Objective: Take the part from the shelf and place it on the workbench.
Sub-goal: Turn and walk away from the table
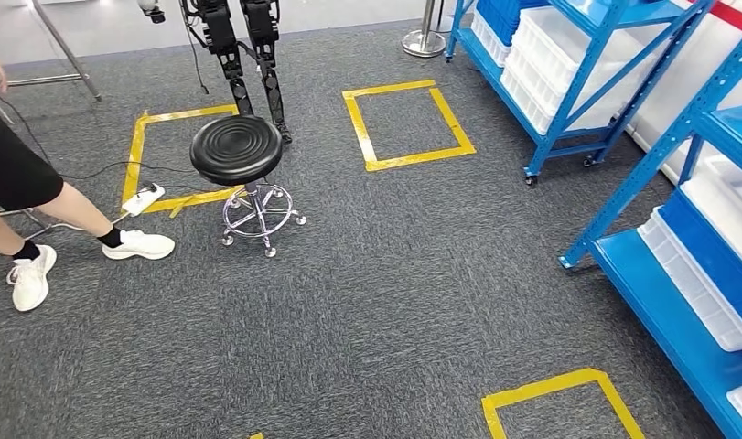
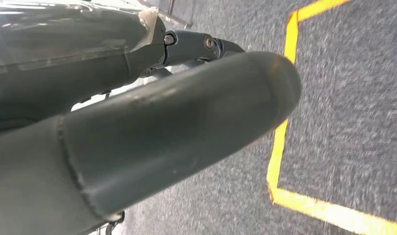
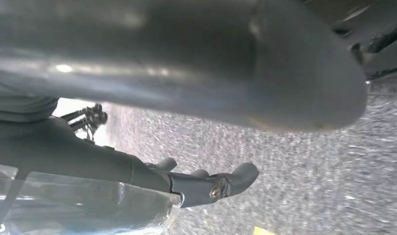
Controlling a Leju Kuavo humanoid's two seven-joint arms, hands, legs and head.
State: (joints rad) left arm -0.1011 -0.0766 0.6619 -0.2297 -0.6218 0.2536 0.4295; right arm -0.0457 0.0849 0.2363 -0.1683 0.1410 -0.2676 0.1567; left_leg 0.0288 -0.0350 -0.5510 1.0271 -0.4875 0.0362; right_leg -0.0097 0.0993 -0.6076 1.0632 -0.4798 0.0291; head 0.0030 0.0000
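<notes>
Blue shelves (image 1: 623,55) edge my right; grey carpet (image 1: 394,274) lies open past the black stool (image 1: 237,149). My left robot hand (image 2: 152,132) and right robot hand (image 3: 206,63) hang over carpet, grip state unclear

Head view is rendering bright and evenly lit; the grey carpet (image 1: 394,274) is showing fine texture, sharp throughout; the stool (image 1: 237,151) is casting only a soft, faint shadow beneath itself; the white bins (image 1: 568,64) on the blue shelving (image 1: 623,55) are reading near overexposed; vertical lines are leaning outward toward the frame edges. Both wrist views are showing the carpet brighter; the left hand (image 2: 152,132) is sitting out of focus; the right hand (image 3: 186,58) is carrying a small glare spot; carpet there is smearing with motion blur.
</notes>
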